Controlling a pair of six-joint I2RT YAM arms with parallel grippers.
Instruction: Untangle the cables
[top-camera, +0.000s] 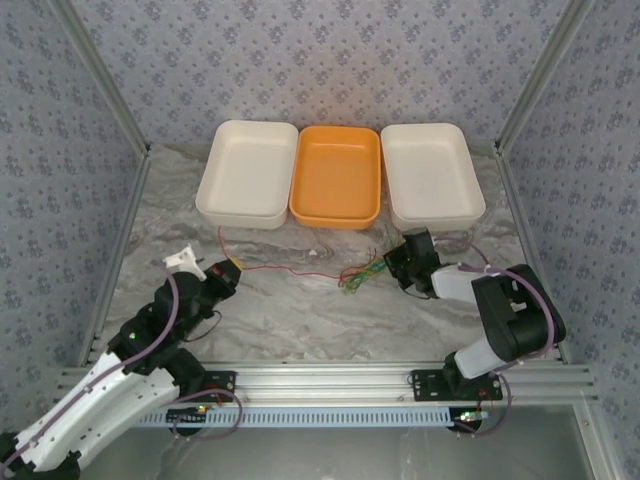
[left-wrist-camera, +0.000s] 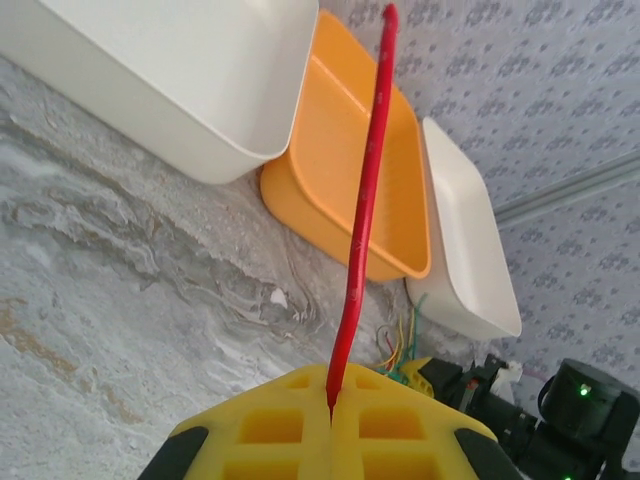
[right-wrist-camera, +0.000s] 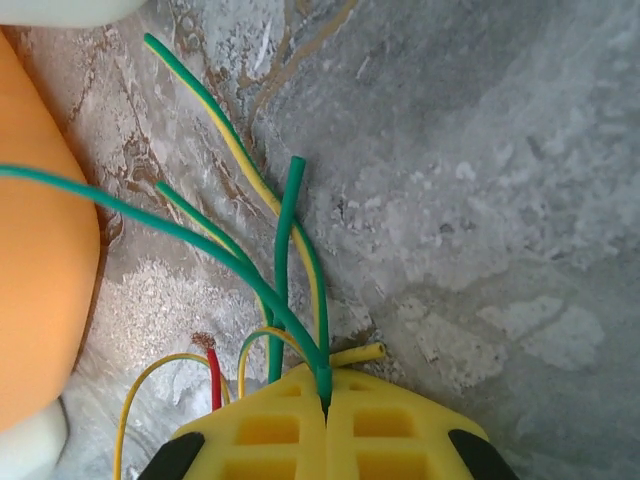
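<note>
Cables (top-camera: 358, 275) sit bunched mid-table in the overhead view, just in front of the orange tray (top-camera: 336, 175), and both arms are on them. Left gripper (top-camera: 226, 272) has the far end of the red cable (top-camera: 290, 270), which runs roughly straight across the table, left to right, into the bunch. Right gripper (top-camera: 402, 262) is hard against the bunch's other side, clearly the nearer claw.

Over to the left wrist: yellow pads (left-wrist-camera: 270, 425) are pressed together on the red cable (left-wrist-camera: 362, 200), which rises from their seam toward the trays.

Right wrist: that claw is clamped too, pinching a green cable (right-wrist-camera: 285, 230), with a yellow-green strand (right-wrist-camera: 222, 135) fanning ahead and a red stub (right-wrist-camera: 213, 378) beside it.

So the red cable's long axis is the line between the claws, and I'd judge any separating pull goes along it, leftward.
</note>
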